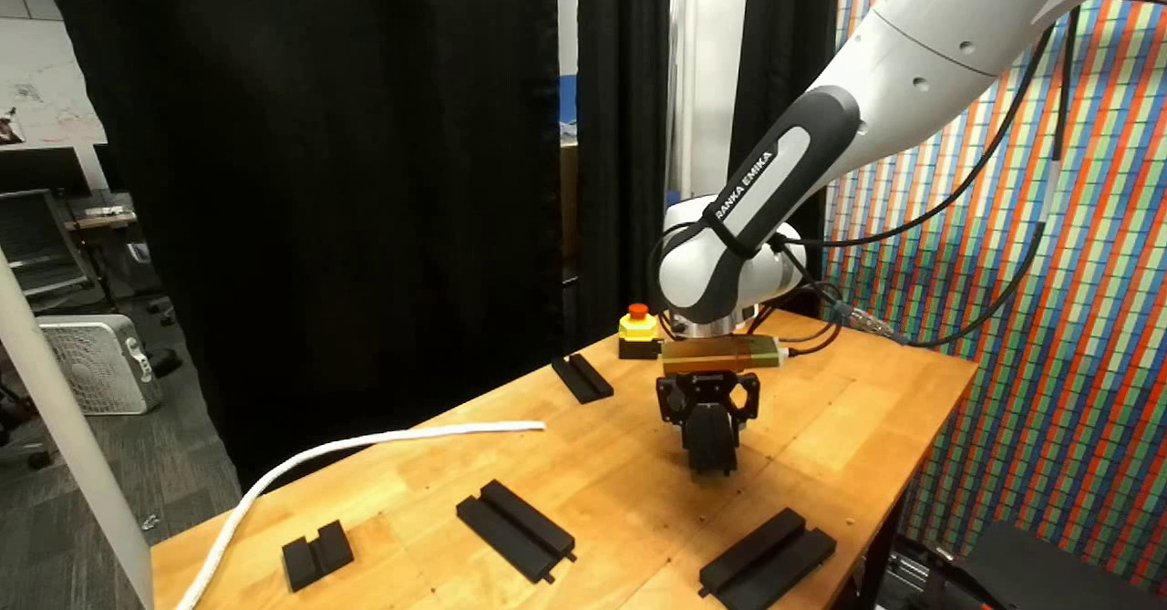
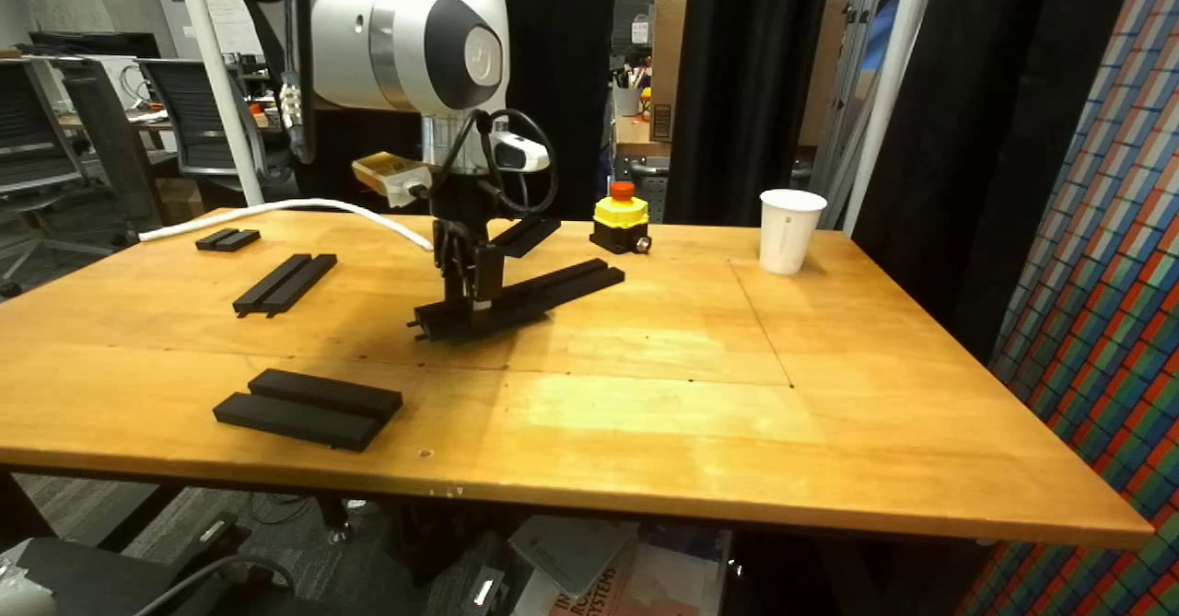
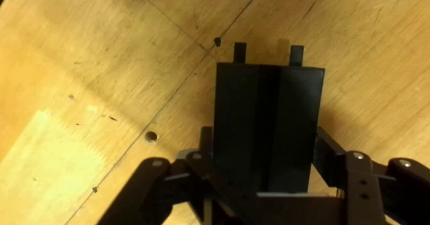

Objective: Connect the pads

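Note:
My gripper [image 1: 711, 428], also in an exterior view [image 2: 470, 289] and in the wrist view [image 3: 263, 144], is shut on a long black pad [image 2: 576, 283]. Its fingers press both long sides of this held pad [image 3: 268, 100], and two small prongs stick out of its end. The held pad is level or nearly so, low over the table; whether it touches the wood I cannot tell. Other grooved pads lie apart: a short one [image 1: 316, 555], a pronged one [image 1: 515, 530], one near the table edge [image 1: 768, 560] and one at the back [image 1: 582, 378].
A yellow and red emergency stop [image 1: 638, 332] stands at the back, also in an exterior view [image 2: 621, 215]. A white paper cup [image 2: 790, 234] stands on the wooden table [image 2: 663, 441]. A white cord [image 1: 365, 442] lies along the table's far side.

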Controlling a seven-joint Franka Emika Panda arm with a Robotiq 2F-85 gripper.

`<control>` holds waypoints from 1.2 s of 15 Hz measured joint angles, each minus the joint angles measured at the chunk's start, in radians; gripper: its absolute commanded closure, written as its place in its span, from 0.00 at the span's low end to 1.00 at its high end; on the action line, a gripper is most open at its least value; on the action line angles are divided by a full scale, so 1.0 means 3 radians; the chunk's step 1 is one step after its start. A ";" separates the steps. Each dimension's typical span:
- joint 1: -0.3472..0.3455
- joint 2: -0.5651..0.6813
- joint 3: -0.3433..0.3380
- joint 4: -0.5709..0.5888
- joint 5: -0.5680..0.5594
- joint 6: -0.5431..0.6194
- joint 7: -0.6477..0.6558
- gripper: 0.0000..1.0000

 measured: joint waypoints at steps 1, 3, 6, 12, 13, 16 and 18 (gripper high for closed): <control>-0.0016 0.0001 0.0000 0.0006 0.0034 0.0000 -0.0067 0.54; -0.0042 0.0004 -0.0001 0.0016 0.0116 -0.0001 -0.0190 0.54; -0.0064 0.0008 -0.0002 0.0025 0.0220 -0.0004 -0.0283 0.54; -0.0064 0.0007 -0.0001 0.0015 0.0321 -0.0004 -0.0288 0.54; -0.0063 0.0007 -0.0001 0.0010 0.0324 -0.0004 -0.0285 0.54; -0.0060 0.0005 -0.0001 -0.0002 0.0324 -0.0004 -0.0283 0.54; -0.0056 0.0002 0.0001 -0.0008 0.0324 -0.0004 -0.0283 0.54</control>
